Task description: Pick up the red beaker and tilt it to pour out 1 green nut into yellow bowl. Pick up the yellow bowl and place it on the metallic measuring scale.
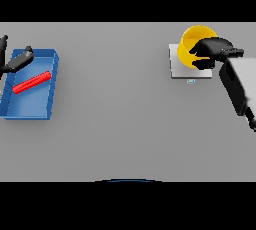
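Blue tray (50, 56) at table's (115, 124) left edge, grey tabletop

We see flat, even light across the grey table (125, 124), with no glare and no clear source. Only a faint shading shows inside the blue tray (30, 106). Edges look soft throughout, and straight lines stay unbent.

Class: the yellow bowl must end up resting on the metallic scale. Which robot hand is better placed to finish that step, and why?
The right robot hand: its fingers are curled on the yellow bowl directly over the metallic scale. The left robot hand is far across the table, at the blue tray holding the red beaker.
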Robot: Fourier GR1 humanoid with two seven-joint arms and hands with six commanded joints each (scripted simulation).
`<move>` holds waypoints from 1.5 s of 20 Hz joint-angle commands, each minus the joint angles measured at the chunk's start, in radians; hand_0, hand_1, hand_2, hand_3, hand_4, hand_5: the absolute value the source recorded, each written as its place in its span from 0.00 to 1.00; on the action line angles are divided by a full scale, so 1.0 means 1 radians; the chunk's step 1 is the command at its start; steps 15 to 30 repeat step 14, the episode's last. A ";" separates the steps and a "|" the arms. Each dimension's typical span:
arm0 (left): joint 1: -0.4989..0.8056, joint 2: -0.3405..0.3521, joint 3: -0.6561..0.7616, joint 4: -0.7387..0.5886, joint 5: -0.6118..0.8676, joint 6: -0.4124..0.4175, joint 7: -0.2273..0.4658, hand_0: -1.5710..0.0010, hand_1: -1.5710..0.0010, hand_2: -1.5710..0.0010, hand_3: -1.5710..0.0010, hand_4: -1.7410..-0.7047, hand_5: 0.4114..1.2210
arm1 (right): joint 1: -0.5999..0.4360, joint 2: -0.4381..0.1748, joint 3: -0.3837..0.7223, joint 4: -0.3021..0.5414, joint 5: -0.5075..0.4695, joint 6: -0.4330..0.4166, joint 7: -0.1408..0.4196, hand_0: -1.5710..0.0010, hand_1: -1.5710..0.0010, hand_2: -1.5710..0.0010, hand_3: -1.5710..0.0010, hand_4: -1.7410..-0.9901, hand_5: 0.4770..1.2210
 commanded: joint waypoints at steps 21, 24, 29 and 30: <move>-0.008 -0.021 -0.007 0.026 0.005 0.006 -0.008 1.00 1.00 1.00 1.00 0.89 0.40 | -0.047 0.022 0.030 0.104 0.039 0.021 -0.087 0.97 0.97 0.93 0.78 0.58 0.34; -0.008 -0.021 -0.007 0.026 0.005 0.006 -0.008 1.00 1.00 1.00 1.00 0.89 0.40 | -0.047 0.022 0.030 0.104 0.039 0.021 -0.087 0.97 0.97 0.93 0.78 0.58 0.34; -0.008 -0.021 -0.007 0.026 0.005 0.006 -0.008 1.00 1.00 1.00 1.00 0.89 0.40 | -0.047 0.022 0.030 0.104 0.039 0.021 -0.087 0.97 0.97 0.93 0.78 0.58 0.34; -0.008 -0.021 -0.007 0.026 0.005 0.006 -0.008 1.00 1.00 1.00 1.00 0.89 0.40 | -0.047 0.022 0.030 0.104 0.039 0.021 -0.087 0.97 0.97 0.93 0.78 0.58 0.34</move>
